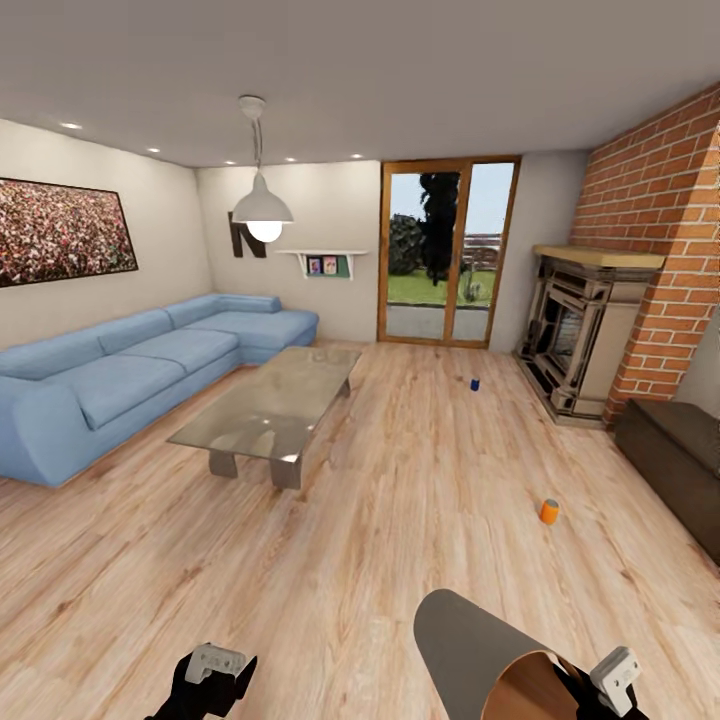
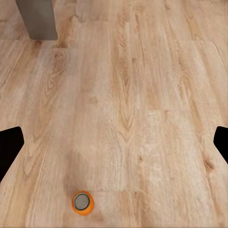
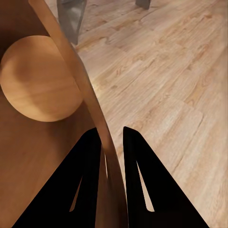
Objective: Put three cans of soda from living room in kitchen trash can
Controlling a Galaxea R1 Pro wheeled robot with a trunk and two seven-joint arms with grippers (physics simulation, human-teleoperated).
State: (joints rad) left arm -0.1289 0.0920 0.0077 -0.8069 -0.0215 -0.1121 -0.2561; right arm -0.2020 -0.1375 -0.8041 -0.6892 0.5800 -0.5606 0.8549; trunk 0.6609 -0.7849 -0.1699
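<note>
I am in the living room. An orange can of soda (image 1: 549, 511) stands on the wood floor ahead to the right. A dark blue can of soda (image 1: 475, 383) stands farther off, near the fireplace. The tash can (image 1: 470, 640) lies tilted at my lower right, grey outside and coppery-brown inside (image 3: 38, 85). My right gripper (image 1: 603, 690) (image 3: 111, 142) is shut on its rim wall. My left gripper (image 1: 215, 668) (image 2: 114, 147) hangs open and empty over the floor. In its wrist view an orange can (image 2: 82, 203) is seen from above; I cannot tell whether it is the same orange one.
A blue corner sofa (image 1: 130, 370) runs along the left. A glass coffee table (image 1: 275, 400) stands in the middle, and one of its legs (image 2: 37, 19) is in the left wrist view. The brick fireplace (image 1: 585, 340) and a dark low cabinet (image 1: 675, 450) line the right wall. Glass doors (image 1: 445, 250) are at the back.
</note>
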